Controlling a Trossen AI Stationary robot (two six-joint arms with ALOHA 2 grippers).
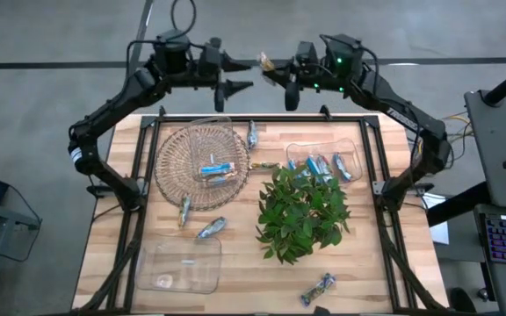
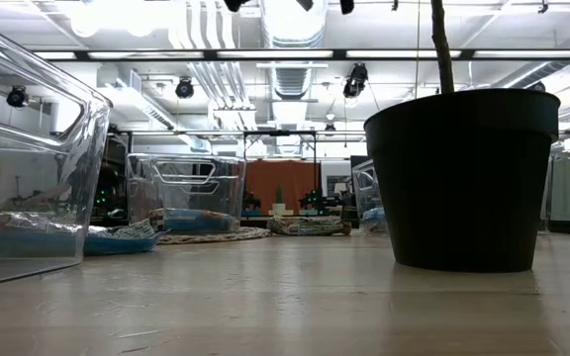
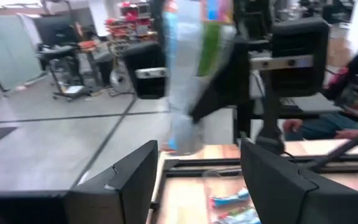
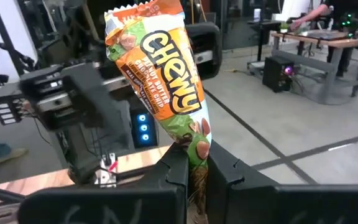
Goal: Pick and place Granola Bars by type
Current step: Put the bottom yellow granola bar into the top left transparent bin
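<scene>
Above the table's far edge my right gripper [image 1: 277, 70] is shut on an orange-and-green granola bar [image 4: 166, 81]. The bar sticks out toward my left gripper [image 1: 246, 74]. That gripper faces it, open, with the bar [image 3: 188, 74] just ahead of its fingers [image 3: 135, 180]. More granola bars lie in the clear container on the round woven mat and in the clear container [image 1: 323, 162] at the right. Loose bars [image 1: 211, 228] [image 1: 318, 288] lie flat on the table. My right gripper pinches one end of the bar's wrapper [image 4: 197, 155] between its two fingers. The fingers come level from the table's right side. The bar runs on from the fingertips along the line of the fingers, clear of the table.
A leafy plant [image 1: 304, 211] in a black pot [image 2: 463, 178] stands right of centre. An empty-looking clear container [image 1: 180, 263] sits near the front left. A metal frame rail [image 1: 262, 118] runs along the table's far edge below both grippers.
</scene>
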